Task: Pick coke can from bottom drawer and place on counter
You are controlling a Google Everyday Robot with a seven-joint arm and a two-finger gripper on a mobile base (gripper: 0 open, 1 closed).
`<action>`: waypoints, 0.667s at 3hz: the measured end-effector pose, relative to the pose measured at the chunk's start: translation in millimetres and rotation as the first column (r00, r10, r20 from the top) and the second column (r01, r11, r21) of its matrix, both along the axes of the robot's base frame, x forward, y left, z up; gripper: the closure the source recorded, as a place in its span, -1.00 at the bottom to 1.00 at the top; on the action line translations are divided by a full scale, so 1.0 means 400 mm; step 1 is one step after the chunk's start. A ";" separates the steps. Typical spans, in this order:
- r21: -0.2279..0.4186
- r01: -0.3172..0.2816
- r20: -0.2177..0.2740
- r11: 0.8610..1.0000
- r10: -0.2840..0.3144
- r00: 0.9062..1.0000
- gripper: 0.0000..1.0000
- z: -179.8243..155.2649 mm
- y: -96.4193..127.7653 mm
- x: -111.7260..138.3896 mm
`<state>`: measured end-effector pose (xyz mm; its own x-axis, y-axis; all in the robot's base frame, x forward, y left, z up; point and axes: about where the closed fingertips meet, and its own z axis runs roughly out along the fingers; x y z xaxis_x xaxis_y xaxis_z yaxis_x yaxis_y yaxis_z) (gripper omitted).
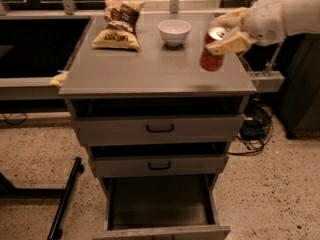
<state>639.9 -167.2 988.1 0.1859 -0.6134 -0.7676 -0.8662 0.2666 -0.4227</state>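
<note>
My gripper (pixel 223 32) reaches in from the upper right and is shut on the red coke can (pixel 211 56), gripping it near its silver top. The can hangs slightly tilted just above the right part of the grey counter (pixel 145 69), with its shadow on the surface below. The bottom drawer (pixel 159 204) stands pulled open at the base of the cabinet, its flat grey floor bare.
A white bowl (pixel 174 31) sits at the back middle of the counter, left of the can. A chip bag (pixel 119 24) lies at the back left. Two upper drawers with black handles (pixel 160 129) are slightly ajar. Cables lie on the floor at right.
</note>
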 end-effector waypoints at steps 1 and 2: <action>0.069 -0.033 -0.036 0.997 0.036 0.999 1.00 -0.015 0.065 0.094; 0.120 -0.042 -0.109 0.992 0.055 0.993 1.00 -0.060 0.107 0.144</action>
